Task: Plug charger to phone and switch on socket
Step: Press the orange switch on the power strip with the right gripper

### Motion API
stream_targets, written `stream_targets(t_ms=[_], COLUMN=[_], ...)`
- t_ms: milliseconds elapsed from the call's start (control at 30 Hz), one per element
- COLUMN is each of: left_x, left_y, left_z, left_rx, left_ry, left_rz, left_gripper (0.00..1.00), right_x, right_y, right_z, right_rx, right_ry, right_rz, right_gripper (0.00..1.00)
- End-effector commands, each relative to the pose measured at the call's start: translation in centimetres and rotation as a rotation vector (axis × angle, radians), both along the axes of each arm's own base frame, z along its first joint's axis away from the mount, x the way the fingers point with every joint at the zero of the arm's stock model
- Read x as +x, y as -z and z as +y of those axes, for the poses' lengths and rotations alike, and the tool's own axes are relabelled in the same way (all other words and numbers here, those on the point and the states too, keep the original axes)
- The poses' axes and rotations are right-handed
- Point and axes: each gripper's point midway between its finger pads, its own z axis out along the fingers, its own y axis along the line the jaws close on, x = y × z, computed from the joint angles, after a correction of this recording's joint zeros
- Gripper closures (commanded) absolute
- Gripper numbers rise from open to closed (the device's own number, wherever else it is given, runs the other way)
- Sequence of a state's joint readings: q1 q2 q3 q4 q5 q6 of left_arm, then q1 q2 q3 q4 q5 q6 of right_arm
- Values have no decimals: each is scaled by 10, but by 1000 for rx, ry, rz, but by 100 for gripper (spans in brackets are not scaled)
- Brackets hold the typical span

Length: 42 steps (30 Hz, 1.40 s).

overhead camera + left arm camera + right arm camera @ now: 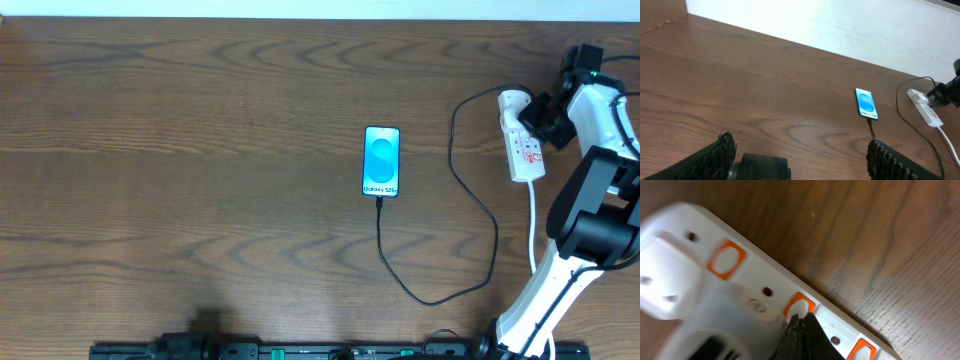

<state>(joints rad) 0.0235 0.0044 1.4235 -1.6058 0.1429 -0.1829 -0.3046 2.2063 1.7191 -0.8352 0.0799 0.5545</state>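
The phone [382, 161] lies face up mid-table, its blue-teal screen lit; it also shows in the left wrist view [866, 103]. The charger cable [487, 225] runs from the phone's near end in a loop to the white power strip [522, 150] at the right. My right gripper [540, 118] is shut, its tips pressed on the strip beside an orange-red switch [799, 305] next to the white plug [670, 275]. My left gripper [800, 150] is open and empty, high above the table's near edge.
The strip's white cord [532, 225] runs toward the near edge beside my right arm's base [590, 215]. A white wall [840, 25] borders the table's far side.
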Motion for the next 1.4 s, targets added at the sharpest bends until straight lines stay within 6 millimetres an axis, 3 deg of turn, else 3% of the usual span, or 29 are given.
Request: stream_targets(t_ms=[0,267,500,633,900,1367], left_x=[-1,-1,-1,-1,-1,-1], left_y=[3,3,3,3,3,3], left_z=[2,2,2,2,2,2], left_rx=[8,8,8,8,8,8], left_ry=[-5,-5,-5,-5,-5,-5], left_rz=[12,12,12,12,12,12], left_gripper=[15,15,14,14,14,15], right_x=[-11,-5,6,9,10,1], right_y=[21,16,-25,-32,-27,21], right_z=[5,9,3,-2,-7,36], right_rx=[37,61,50,40,9,81], right_ry=[-9,-27,-13,-5,0,-74], right_rz=[25,-1,-40,-52,-46,22], right_gripper=[99,99,99,99,99,99])
